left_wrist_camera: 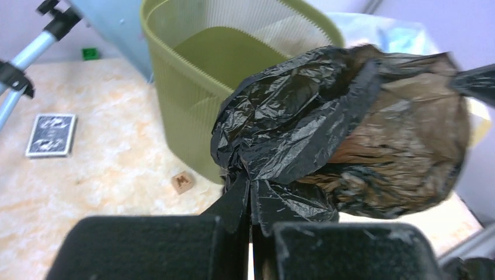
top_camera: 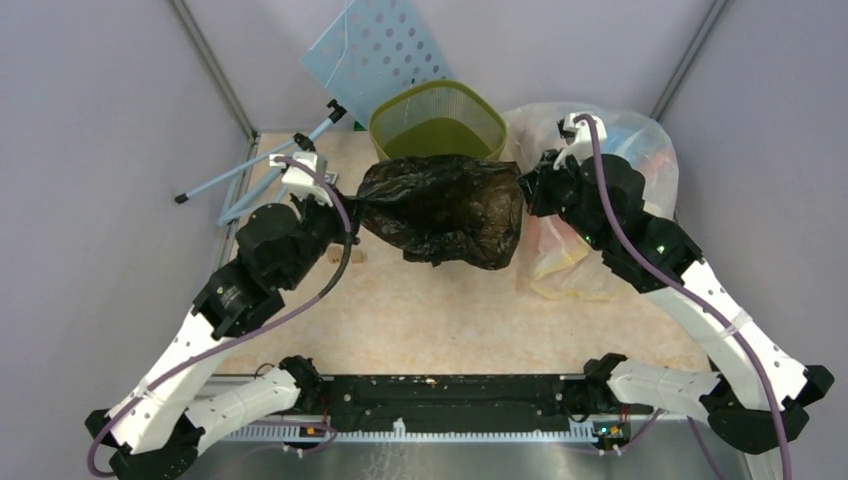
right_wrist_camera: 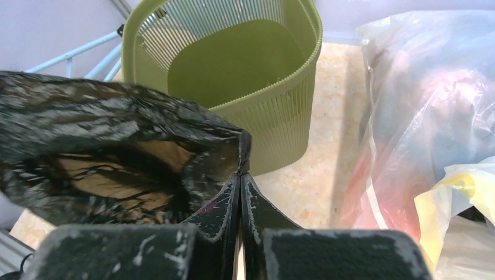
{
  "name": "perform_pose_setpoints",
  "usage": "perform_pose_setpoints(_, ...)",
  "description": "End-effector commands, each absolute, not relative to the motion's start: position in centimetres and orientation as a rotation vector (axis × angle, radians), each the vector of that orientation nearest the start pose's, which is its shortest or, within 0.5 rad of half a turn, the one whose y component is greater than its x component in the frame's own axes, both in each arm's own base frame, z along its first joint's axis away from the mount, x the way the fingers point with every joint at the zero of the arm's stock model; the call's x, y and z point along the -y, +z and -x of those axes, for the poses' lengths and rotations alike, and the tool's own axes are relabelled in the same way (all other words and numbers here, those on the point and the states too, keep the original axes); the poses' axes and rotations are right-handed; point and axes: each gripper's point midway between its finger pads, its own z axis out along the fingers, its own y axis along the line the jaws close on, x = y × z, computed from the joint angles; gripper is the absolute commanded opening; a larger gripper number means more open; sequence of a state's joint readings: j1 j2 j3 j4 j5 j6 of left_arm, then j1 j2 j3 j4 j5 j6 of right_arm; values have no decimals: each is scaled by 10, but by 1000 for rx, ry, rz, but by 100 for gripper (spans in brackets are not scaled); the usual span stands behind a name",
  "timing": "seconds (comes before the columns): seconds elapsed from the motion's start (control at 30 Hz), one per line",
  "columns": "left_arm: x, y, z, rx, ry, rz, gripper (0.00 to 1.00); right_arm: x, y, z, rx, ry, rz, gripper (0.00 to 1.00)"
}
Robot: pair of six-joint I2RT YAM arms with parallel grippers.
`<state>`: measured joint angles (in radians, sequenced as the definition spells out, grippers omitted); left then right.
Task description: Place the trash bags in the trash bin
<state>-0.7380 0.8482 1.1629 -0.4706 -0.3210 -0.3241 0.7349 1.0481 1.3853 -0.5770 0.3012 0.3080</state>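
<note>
The black crinkled trash bag (top_camera: 445,208) hangs stretched between my two grippers, just in front of the olive-green trash bin (top_camera: 437,117). My left gripper (top_camera: 352,215) is shut on the bag's left edge (left_wrist_camera: 248,175). On the right edge (right_wrist_camera: 242,154), my right gripper (top_camera: 527,190) is shut too. The bag's mouth sags partly open toward the right wrist camera (right_wrist_camera: 117,169). The bin (left_wrist_camera: 198,70) stands upright, and nothing shows inside it (right_wrist_camera: 233,64).
A clear bag of colourful rubbish (top_camera: 600,170) lies right of the bin, under my right arm. A pale blue perforated board (top_camera: 375,50) leans at the back. A blue-grey tripod (top_camera: 260,165) lies at left. A card deck (left_wrist_camera: 51,134) and a small wooden cube (left_wrist_camera: 183,182) rest on the table.
</note>
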Motion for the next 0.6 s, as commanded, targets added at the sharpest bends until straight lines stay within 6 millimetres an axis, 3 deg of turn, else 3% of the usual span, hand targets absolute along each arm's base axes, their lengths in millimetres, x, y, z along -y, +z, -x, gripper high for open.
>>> perform_pose_setpoints(0.0, 187, 363, -231, -1802, -594, -280, 0, -184, 362, -273, -1863, 417, 146, 0)
perform_pose_setpoints(0.1, 196, 348, -232, -1854, -598, -322, 0, -176, 321, -271, -1946, 364, 116, 0)
perform_pose_setpoints(0.3, 223, 339, -233, -1906, -680, -416, 1, -188, 256, -251, -2063, 485, 147, 0)
perform_pose_setpoints(0.37, 237, 336, -231, -1917, -734, -466, 1, -189, 242, -245, -2078, 511, 159, 7)
perform_pose_setpoints(0.4, 242, 334, -232, -1925, -744, -479, 1, -189, 237, -242, -2084, 515, 170, 16)
perform_pose_setpoints(0.5, 253, 330, -240, -1931, -755, -497, 1, -189, 234, -235, -2067, 538, 220, 59)
perform_pose_setpoints(0.57, 261, 327, -244, -1935, -774, -516, 1, -191, 236, -229, -2031, 576, 266, 75)
